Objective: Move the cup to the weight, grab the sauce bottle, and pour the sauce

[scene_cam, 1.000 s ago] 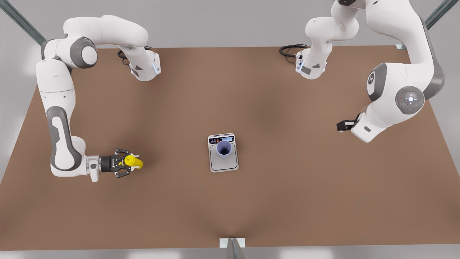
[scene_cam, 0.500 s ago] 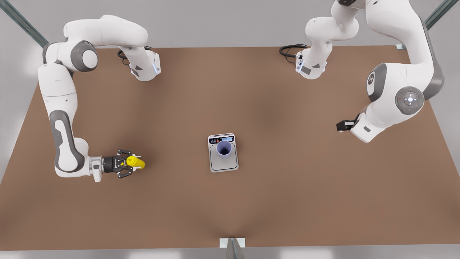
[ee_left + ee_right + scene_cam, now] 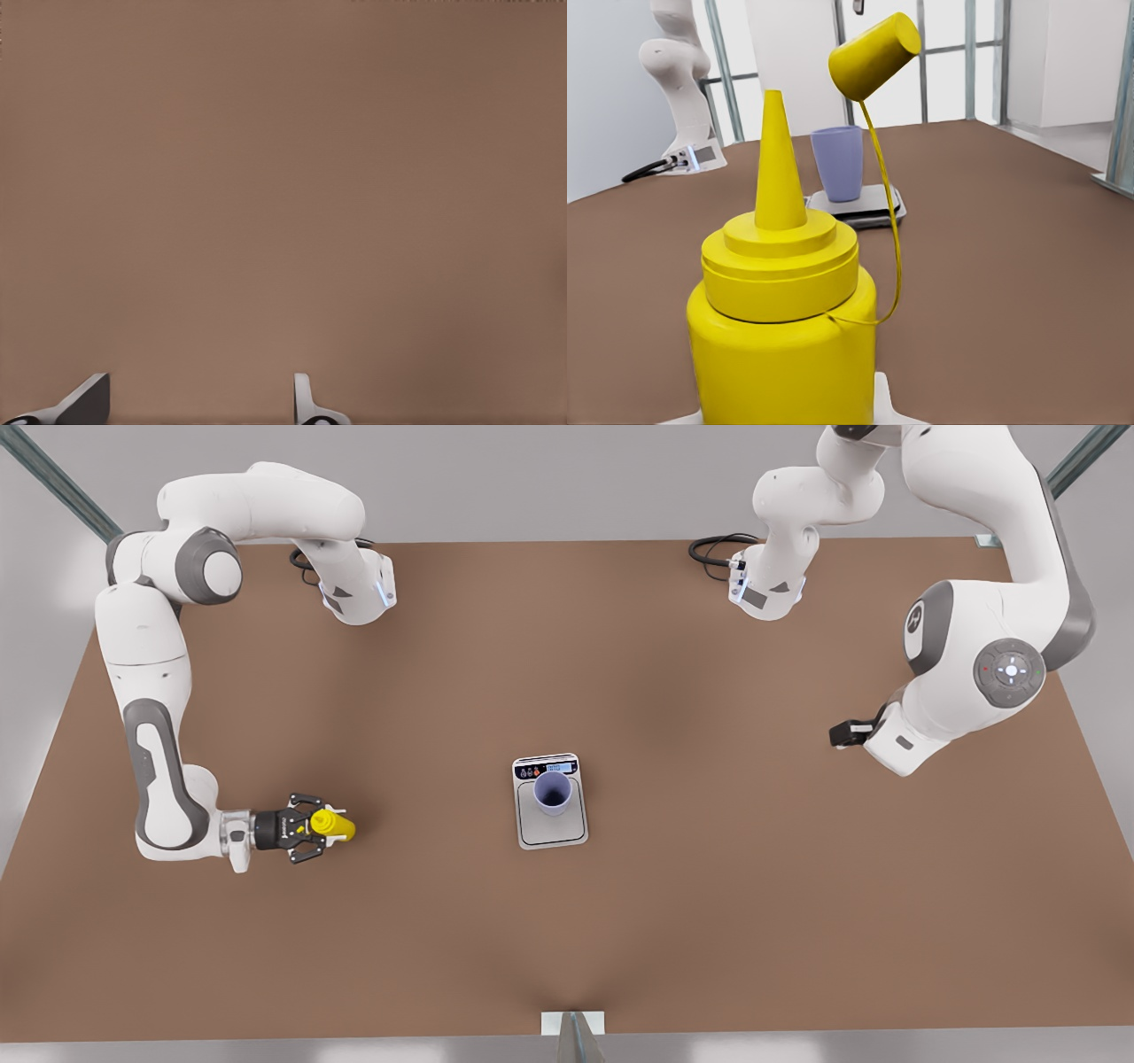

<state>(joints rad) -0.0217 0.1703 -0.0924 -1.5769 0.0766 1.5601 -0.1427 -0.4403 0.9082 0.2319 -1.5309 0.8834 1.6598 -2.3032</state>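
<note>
The yellow sauce bottle (image 3: 337, 827) stands upright near the front view's left, nozzle up, and my right gripper (image 3: 319, 828) is shut on its body from the side. The right wrist view has the sauce bottle (image 3: 782, 328) close up, its cap (image 3: 873, 55) dangling on a thin tether and pale fingers (image 3: 884, 403) beside its base. The lavender cup (image 3: 553, 792) stands upright on the far half of the silver weight (image 3: 555, 831) at the table's middle; cup (image 3: 837, 164) and weight (image 3: 875, 211) lie beyond the bottle. My left gripper (image 3: 846, 733) waits open at the front view's right, fingertips (image 3: 306, 400) apart over bare table.
The brown table (image 3: 753, 921) spreads wide around the weight. Both arm bases stand at the far edge with black cable coils (image 3: 713, 549). A small metal bracket (image 3: 572, 1024) sits at the near edge.
The right gripper's fingers have stayed around the sauce bottle, and the gripper has slid slightly toward the weight. The left arm, cup and weight stay put.
</note>
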